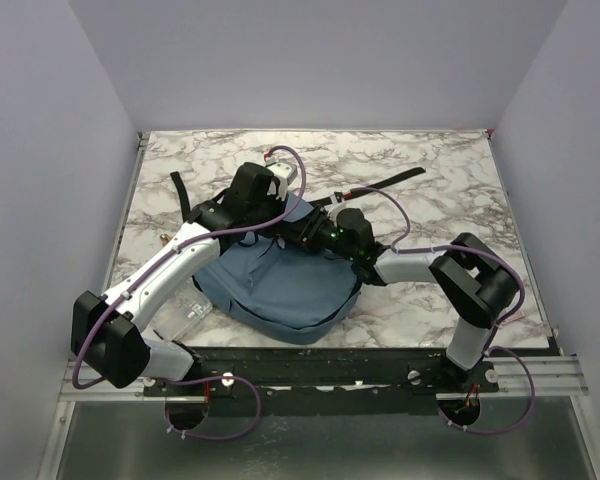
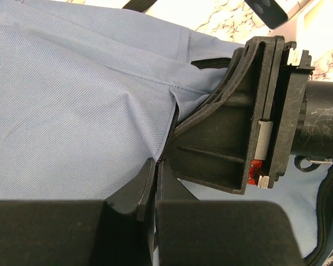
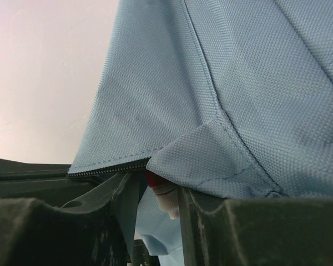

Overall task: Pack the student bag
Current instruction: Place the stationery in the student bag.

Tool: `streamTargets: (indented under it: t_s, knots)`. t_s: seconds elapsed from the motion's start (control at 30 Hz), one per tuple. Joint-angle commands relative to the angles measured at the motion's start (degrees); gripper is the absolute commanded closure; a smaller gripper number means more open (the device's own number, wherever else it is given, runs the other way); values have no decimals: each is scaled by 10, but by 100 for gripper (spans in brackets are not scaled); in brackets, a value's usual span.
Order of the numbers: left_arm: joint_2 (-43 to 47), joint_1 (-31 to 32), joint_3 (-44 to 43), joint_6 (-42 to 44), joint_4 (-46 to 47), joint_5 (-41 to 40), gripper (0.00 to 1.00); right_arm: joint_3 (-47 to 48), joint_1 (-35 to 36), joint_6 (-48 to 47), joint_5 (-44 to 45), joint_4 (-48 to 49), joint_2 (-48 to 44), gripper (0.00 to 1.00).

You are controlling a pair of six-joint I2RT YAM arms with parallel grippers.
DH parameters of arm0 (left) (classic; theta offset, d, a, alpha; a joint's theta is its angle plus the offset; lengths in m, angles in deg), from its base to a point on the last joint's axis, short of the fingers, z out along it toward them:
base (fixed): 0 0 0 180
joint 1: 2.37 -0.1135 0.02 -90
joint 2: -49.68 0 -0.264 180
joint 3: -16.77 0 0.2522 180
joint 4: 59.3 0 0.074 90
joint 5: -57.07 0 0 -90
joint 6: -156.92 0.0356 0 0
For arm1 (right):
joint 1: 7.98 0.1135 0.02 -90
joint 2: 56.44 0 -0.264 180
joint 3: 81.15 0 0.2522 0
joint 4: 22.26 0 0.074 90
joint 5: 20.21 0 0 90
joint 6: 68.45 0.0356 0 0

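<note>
While the student bag lies mid-table (toward the near edge), left gripper is pinched on its zip seam; right gripper straddles a fabric fold alongside, can't tell if clamped.

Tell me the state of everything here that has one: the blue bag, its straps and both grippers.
student bag: lying on the table, zip parted at its top edge.
left gripper: pinched nearly shut on the bag's zip edge.
right gripper: fingers slightly apart at the zip opening, grip unclear.
straps: loose, spread flat on the table.
</note>
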Motion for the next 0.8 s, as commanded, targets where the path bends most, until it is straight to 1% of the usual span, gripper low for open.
streamTargets:
  t_s: [0.0,0.13,0.2,0.23,0.3,0.4,0.5,0.57,0.63,0.7,0.77]
  knots:
    - [13,3,-10,-4,16,12,100,-22,5,-7,24,-19,8,70]
    - [16,3,-11,-10,16,32,100,-1,5,36,0,37,31,89]
    - [20,3,-8,-9,17,30,100,28,5,66,-10,34,42,97]
    - [21,3,-7,-5,17,23,100,37,6,83,-11,33,46,99]
    - [22,3,-6,-3,18,16,100,54,6,128,4,22,48,99]
    - [26,3,-8,-6,18,32,100,90,12,176,51,-83,41,99]
    - [28,3,-4,-2,20,26,100,110,24,214,113,-161,25,99]
    - [26,4,-5,-3,20,28,100,141,33,217,147,-235,21,96]
    - [24,4,-8,-7,20,40,100,171,46,208,177,-301,21,86]
    - [23,4,-8,-8,20,40,100,177,55,202,193,-326,20,79]
    - [25,4,-5,-4,20,30,100,160,55,203,194,-322,12,75]
